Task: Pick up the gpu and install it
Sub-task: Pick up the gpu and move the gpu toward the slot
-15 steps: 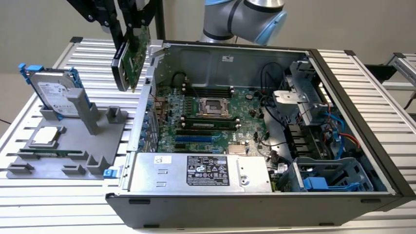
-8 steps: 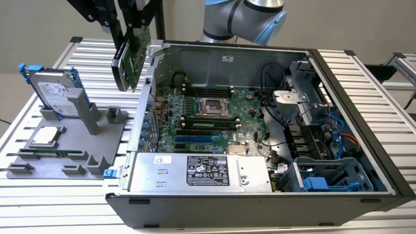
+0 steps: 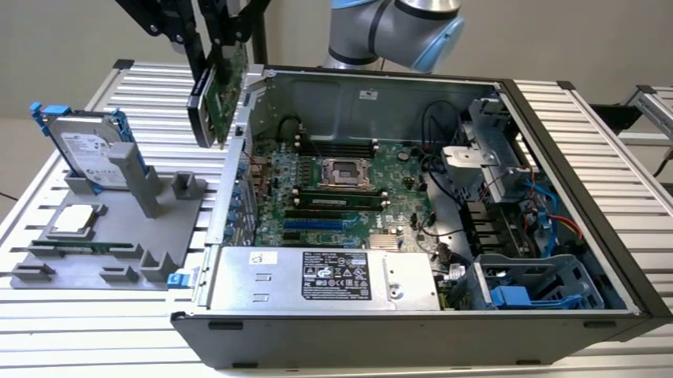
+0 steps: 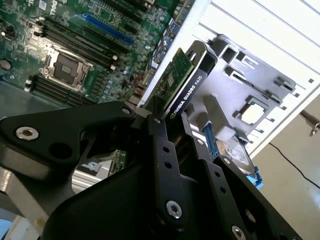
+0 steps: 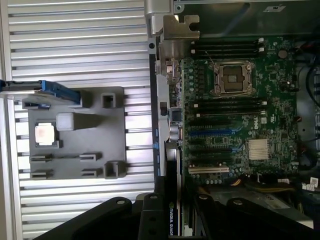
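We see the gripper [image 3: 217,49] clamped on the gpu [image 3: 217,93], holding the card upright in the air at the open computer case's [image 3: 315,96] wall, on the exterior view's left. The card hangs above the motherboard [image 3: 336,189], untouched by it; a gray parts fixture [image 3: 116,236] sits beside the case.

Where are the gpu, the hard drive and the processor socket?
gpu [image 3: 224,91]: exterior view, its green face.
hard drive [image 3: 90,150]: exterior view, its labelled face.
socket [image 3: 342,172]: exterior view, its middle.
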You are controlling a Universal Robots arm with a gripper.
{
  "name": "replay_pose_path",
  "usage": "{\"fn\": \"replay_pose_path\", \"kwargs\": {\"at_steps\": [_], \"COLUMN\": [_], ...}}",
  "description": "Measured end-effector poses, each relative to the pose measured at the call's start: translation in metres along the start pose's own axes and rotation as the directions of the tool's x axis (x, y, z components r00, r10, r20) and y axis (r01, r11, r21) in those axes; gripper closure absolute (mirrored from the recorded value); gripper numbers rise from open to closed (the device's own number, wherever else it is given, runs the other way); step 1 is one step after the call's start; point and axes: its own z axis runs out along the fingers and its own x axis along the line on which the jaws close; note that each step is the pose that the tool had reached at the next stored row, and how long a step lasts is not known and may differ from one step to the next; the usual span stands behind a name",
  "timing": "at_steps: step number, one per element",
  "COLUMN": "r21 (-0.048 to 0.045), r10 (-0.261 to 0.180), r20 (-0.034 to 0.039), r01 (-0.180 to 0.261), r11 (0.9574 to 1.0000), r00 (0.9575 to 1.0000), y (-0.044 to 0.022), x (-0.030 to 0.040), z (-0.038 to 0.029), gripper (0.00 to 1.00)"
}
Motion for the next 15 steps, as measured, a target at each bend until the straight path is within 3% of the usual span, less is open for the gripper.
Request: {"fn": "replay_pose_path", "kwargs": {"at_steps": [15], "r21": [0.0], "r10": [0.0], "r20": [0.0], "r01": [0.0], "r11": [1.0], "r00": [1.0], "y": [0.0015], "x": [-0.0214], "z": [0.0005], "gripper": [1.0]}}
